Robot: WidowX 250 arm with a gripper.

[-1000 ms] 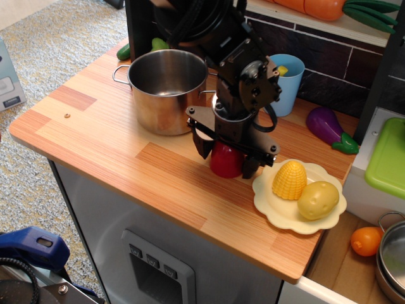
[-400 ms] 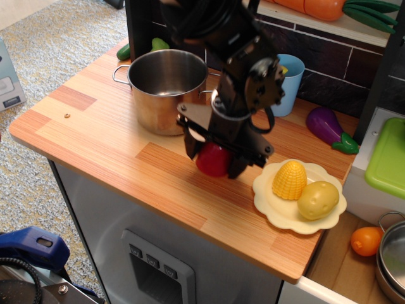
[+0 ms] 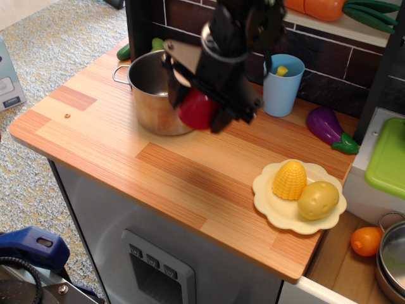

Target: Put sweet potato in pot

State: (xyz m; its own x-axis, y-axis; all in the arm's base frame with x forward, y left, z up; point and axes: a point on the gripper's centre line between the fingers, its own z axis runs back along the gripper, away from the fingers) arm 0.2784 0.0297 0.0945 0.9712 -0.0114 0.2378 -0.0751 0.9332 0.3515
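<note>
Sweet potato (image 3: 197, 109): glossy dark red dome toy, held clear of the tabletop between the two dark fingers of the end effector (image 3: 197, 113), which is clamped narrowly on it. It hangs in front of the near right side of the pot, overlapping the wall in this view; whether it touches the steel cannot be told.

Pot (image 3: 150, 88): shiny stainless cylinder, upright at the back left of the tabletop, one loop handle showing on its left side. Inside is bare metal where visible.

Tabletop (image 3: 114, 142): light wood-grain planks with a rounded front edge, on a white toy-kitchen cabinet with a grey panel of small buttons below.

Plate (image 3: 269, 205): pale yellow, scalloped rim, at the front right, well apart from the pot. It carries a yellow corn piece (image 3: 290, 179) and a yellow-tan potato (image 3: 317, 199), touching each other.

Cup (image 3: 283, 85): light blue, upright near the back wall, just right of the arm, a yellow item inside.

Eggplant (image 3: 326, 126): purple with green cap, lying at the back right.

Green vegetables (image 3: 124, 50): partly hidden behind the pot.

Room: dark brick-pattern backsplash; shelf above with a carrot (image 3: 323, 7); grey speckled carpet at left; green board, an orange toy and a metal pan at the right edge.
</note>
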